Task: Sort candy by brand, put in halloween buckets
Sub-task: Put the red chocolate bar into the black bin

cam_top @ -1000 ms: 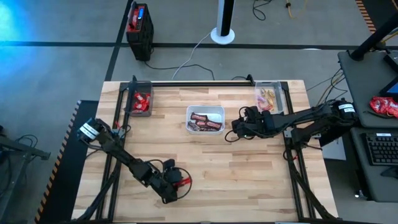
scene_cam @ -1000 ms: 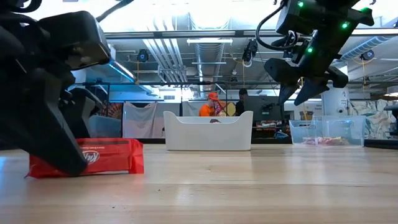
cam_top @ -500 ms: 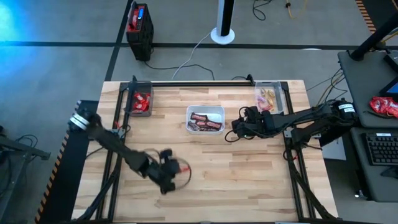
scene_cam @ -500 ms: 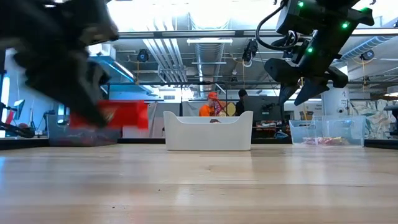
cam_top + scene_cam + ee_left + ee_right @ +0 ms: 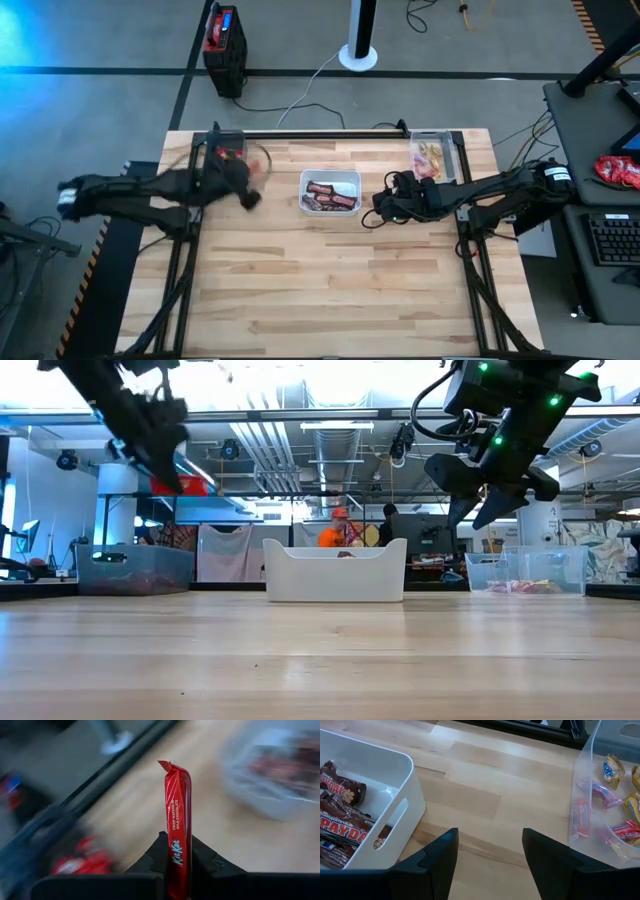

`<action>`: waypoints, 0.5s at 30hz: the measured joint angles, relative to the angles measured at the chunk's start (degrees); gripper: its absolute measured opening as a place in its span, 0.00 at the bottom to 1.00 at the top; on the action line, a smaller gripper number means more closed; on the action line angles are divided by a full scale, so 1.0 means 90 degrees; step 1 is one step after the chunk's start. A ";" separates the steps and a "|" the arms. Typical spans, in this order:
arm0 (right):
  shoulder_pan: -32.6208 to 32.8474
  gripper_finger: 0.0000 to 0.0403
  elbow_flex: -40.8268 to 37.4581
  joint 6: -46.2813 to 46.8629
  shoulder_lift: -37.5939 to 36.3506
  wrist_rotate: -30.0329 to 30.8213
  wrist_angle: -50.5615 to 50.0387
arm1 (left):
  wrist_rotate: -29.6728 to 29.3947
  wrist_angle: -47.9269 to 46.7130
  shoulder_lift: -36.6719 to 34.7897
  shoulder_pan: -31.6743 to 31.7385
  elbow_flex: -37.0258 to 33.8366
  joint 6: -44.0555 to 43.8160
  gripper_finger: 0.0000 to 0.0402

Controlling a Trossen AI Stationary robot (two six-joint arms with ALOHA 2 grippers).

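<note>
Red KitKat point(image 5: 178, 835) in left hand point(image 5: 176, 862), near red-candy tub point(image 5: 226, 160).

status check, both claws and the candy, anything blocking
Left claw shut on red KitKat, carried high near the left clear tub. Right claw open, idle between white tray and right tub. Nothing blocking.
</note>
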 joint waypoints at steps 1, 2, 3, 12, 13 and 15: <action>0.0000 0.53 0.0000 0.0000 0.0000 0.0000 0.0003 | -0.0030 -0.0100 -0.0155 0.0467 -0.0054 -0.0012 0.04; 0.0000 0.53 0.0000 0.0000 0.0000 0.0005 0.0009 | -0.0066 -0.0110 -0.0278 0.0943 -0.0122 -0.0026 0.04; 0.0000 0.53 0.0000 0.0000 0.0000 0.0005 0.0021 | -0.0061 -0.0059 -0.0357 0.1424 -0.0179 -0.0022 0.04; 0.0002 0.53 0.0000 0.0000 0.0000 0.0051 0.0041 | 0.0789 0.0586 -0.0143 0.4424 -0.0403 0.0929 0.04; 0.0000 0.53 0.0000 0.0000 0.0000 0.0025 0.0044 | 0.0736 0.0582 -0.0081 0.4558 -0.0410 0.0931 0.05; 0.0000 0.53 0.0000 0.0000 0.0000 0.0012 0.0042 | 0.0651 0.0631 0.0054 0.4796 -0.0415 0.0909 0.08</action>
